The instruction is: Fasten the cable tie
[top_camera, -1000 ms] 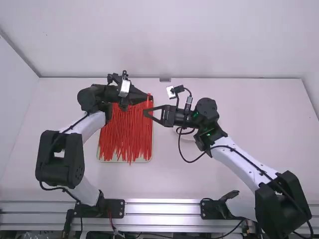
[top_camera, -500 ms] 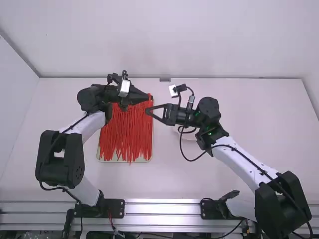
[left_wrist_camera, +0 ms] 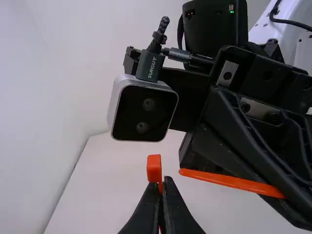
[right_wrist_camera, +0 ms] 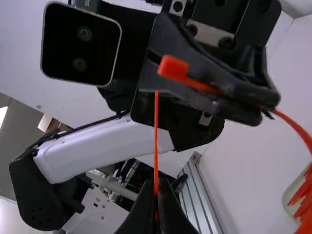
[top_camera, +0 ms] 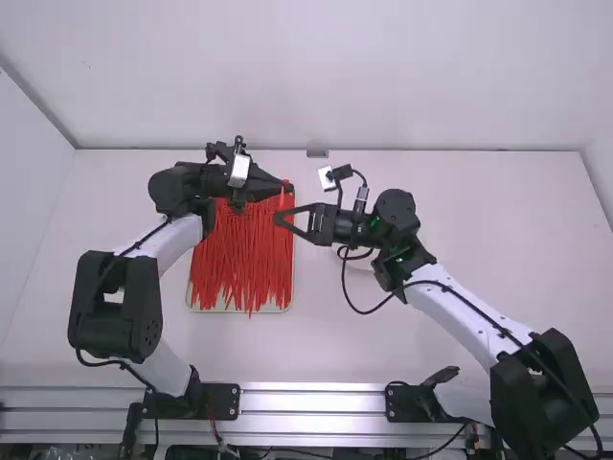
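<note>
The left claw (left_wrist_camera: 160,185) pinches the red cable tie (left_wrist_camera: 154,167) just behind its head. The right claw (right_wrist_camera: 156,189) pinches its thin tail, above the tray (top_camera: 276,308) of ties.

Two arms at one white table (top_camera: 498,201): left arm (top_camera: 174,240), right arm (top_camera: 458,305). Two black grippers, two fingers apiece: left gripper (top_camera: 283,186), right gripper (top_camera: 279,218). Two wrist cameras, one to each arm: left camera (top_camera: 238,171), right camera (top_camera: 329,175). One single red cable tie (left_wrist_camera: 154,167), pinched by both grippers. One tray (top_camera: 278,309), with one heap of red ties (top_camera: 244,254), dozens, too overlapped to count singly.
</note>
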Available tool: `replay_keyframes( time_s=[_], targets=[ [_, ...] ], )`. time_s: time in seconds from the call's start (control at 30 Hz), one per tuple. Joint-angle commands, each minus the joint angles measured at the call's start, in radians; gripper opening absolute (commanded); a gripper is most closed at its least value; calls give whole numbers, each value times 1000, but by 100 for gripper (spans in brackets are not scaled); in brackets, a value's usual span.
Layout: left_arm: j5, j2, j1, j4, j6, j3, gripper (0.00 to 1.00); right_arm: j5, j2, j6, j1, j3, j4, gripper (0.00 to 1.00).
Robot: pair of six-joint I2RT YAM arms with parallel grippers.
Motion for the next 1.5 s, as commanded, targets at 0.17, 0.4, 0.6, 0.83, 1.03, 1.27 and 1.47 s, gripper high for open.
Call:
replay_keyframes(
  time_s=[0.17, 0.4, 0.6, 0.83, 1.03, 1.27, 1.47],
  targets=[
    [-5, -35, 12, 7, 6, -4, 1, -9, -14, -5, -19, -1, -1, 0],
    [-4, -35, 5, 9, 8, -4, 1, 1, -14, -6, -16, -1, 0, 0],
    [-3, -35, 6, 9, 18, -4, 1, 1, -14, -5, -19, -1, 0, 0],
    [3, -35, -2, 8, 34, -4, 1, 9, -14, -5, -19, -1, 11, 0],
    [5, -35, -2, 9, 32, -4, 1, 28, -14, -5, -21, -1, 12, 0],
    [5, -35, -11, 9, 33, -4, 1, 28, -14, -5, -32, -1, 15, 0],
    [5, -35, -16, 8, 33, -4, 1, 28, -14, 3, -32, -1, 37, 0]
  ],
)
